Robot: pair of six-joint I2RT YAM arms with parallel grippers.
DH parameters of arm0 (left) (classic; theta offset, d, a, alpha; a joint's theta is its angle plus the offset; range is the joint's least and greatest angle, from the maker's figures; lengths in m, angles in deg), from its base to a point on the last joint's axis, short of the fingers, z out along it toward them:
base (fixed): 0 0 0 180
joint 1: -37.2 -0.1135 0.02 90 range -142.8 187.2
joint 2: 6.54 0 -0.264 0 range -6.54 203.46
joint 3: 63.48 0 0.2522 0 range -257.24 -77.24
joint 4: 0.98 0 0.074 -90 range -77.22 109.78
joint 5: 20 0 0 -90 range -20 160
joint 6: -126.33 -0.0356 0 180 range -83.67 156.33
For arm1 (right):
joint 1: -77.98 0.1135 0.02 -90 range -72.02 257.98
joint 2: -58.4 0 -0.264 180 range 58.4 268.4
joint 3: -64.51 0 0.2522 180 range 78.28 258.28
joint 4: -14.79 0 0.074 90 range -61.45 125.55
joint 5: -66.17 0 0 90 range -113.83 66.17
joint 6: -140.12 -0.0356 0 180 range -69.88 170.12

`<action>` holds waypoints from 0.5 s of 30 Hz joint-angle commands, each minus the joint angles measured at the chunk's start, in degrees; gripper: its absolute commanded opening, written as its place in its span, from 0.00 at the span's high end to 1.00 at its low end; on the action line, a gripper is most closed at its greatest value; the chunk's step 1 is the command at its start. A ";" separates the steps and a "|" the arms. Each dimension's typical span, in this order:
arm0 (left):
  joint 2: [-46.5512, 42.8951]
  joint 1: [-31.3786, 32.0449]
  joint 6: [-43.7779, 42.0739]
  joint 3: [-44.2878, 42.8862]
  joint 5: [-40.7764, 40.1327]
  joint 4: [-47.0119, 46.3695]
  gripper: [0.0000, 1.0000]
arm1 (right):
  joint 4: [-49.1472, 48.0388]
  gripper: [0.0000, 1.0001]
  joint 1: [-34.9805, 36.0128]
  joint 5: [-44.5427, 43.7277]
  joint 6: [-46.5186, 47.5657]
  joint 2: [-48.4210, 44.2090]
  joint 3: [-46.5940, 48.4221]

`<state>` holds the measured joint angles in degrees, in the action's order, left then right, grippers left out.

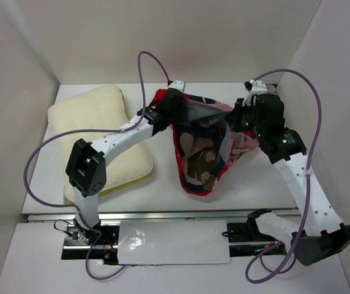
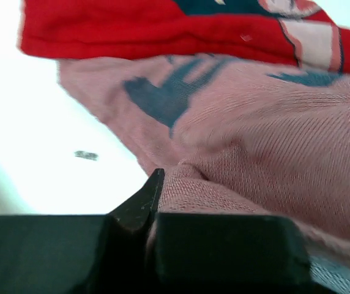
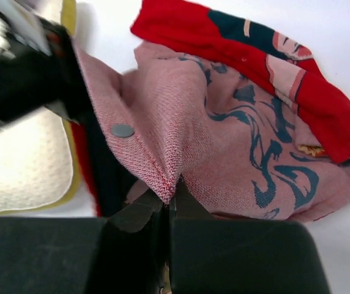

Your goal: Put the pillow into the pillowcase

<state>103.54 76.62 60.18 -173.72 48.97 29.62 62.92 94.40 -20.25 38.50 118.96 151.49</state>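
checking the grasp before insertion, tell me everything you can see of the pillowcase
The pillowcase is woven fabric, red with a cartoon print outside, faded pink with dark brush marks inside. It is bunched, its lower end on the white table. The left end effector and right end effector each pinch a pink edge; a grey snap shows near the right one.

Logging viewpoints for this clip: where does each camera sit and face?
Top external: overhead from behind, looking down; left arm, right arm, pillow, pillowcase.
Left wrist: on the left gripper, facing pillowcase fabric; own fingers pinch it.
Right wrist: on the right gripper, facing the pillowcase; own fingers pinch a fold.
All share the pillowcase.
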 commanded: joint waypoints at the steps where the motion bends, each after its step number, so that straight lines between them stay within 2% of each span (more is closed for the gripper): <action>1: -3.46 -5.04 -0.83 0.42 -2.52 3.11 0.84 | 0.35 1.00 0.80 -1.32 2.28 0.26 2.29; 3: -2.86 -7.93 -1.88 -1.06 -1.90 4.50 0.80 | -1.67 0.99 1.41 3.52 3.61 1.05 -0.16; 4: -2.25 -9.00 -1.88 -3.07 -1.21 5.56 0.82 | -3.50 0.99 2.20 9.03 4.14 2.10 -0.96; 7: 0.30 -14.35 2.05 -5.99 0.72 12.82 0.91 | -5.97 0.99 5.79 19.58 5.28 5.26 -5.17; 8: 0.31 -14.37 3.11 -5.99 0.73 14.52 0.93 | -6.68 0.99 6.77 21.80 5.29 6.06 -5.18; 11: -0.83 -17.61 6.99 -0.91 -0.67 17.25 0.97 | -8.35 0.99 11.50 30.34 7.74 10.18 -9.04; 15: -4.87 -20.78 9.10 7.00 0.81 16.57 0.97 | -10.11 0.99 18.28 30.27 7.41 16.51 -12.13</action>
<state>101.79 59.57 65.47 -169.94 52.62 43.77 53.56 108.98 3.99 44.53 134.19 140.43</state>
